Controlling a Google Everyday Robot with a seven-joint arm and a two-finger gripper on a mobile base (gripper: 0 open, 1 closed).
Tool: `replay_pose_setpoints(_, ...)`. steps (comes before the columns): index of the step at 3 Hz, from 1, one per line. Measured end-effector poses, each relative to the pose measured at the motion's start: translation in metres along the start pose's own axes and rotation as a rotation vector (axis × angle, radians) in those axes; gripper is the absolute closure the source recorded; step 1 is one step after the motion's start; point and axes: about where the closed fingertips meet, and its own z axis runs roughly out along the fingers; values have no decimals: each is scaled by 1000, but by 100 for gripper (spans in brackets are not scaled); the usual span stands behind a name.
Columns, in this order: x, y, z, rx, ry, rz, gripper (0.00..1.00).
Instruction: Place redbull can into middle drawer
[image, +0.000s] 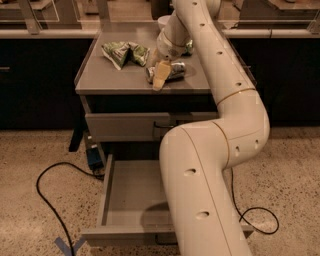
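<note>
The redbull can (175, 71) lies on its side on the grey cabinet top (105, 80), near the front edge. My gripper (161, 76) reaches down from the back and sits right at the can's left end, touching or almost touching it. The middle drawer (131, 192) is pulled out wide below a closed drawer (120, 126). Its inside shows nothing in it, and my arm (200, 190) hides its right part.
A green foil chip bag (122, 52) lies at the back left of the top. A green pack (188, 47) peeks out behind my arm. A white cup (164, 21) stands at the back. A black cable (47, 197) and a blue object (94, 157) lie on the floor to the left.
</note>
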Motion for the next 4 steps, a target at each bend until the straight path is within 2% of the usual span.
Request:
replay_pose_setpoints(1,-1,3,-1,4,-6,-2,89)
replay_pose_setpoints(2,-12,2,-22,84,-94,-75,100)
replay_pose_setpoints(3,-27,10,-61,210,-199,-150,100)
replay_pose_setpoints(4,-44,24,-43,202,-251,-159,100)
